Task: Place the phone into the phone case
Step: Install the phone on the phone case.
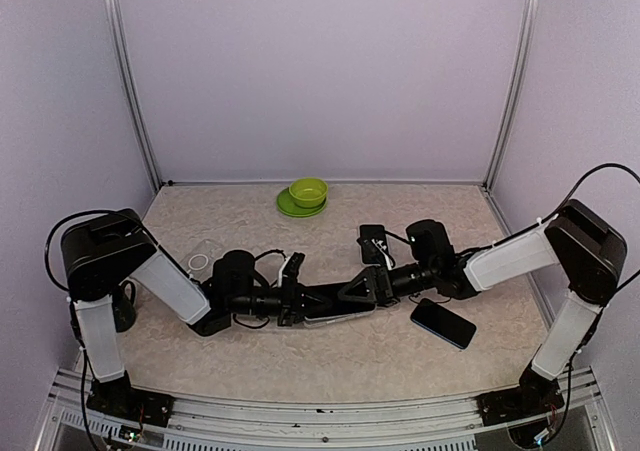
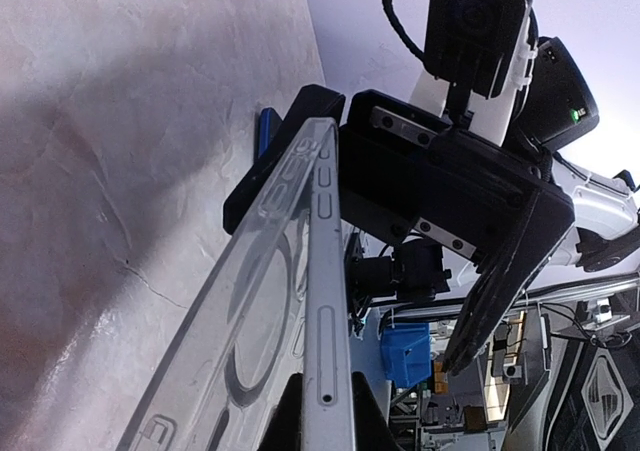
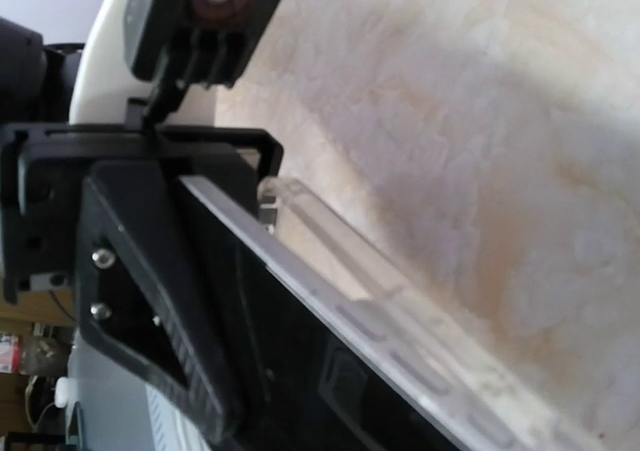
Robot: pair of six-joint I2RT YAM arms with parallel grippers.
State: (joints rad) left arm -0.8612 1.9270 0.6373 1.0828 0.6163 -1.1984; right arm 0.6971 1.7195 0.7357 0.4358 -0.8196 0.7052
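Seating phone (image 3: 330, 371) in case (image 2: 290, 301) | your left (image 1: 297, 296) gripper pinches the pair, your right is open | you still press edges home

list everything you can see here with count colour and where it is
clear phone case: 1, transparent, held by the left gripper at table centre, a dark phone seated against it
spare phone: 1, black, lying flat on the table right of centre, near the right arm
small black device: 1, black, on the table behind the right gripper; cannot tell what it is
bowl: 1, lime green, at the far edge of the table, sitting on the plate
plate: 1, green, under the bowl
white ring: 1, white, on the table by the left forearm
table: 1, beige mottled top
left gripper: 1, black, gripping the case's left end
right gripper: 1, black, open at the right end
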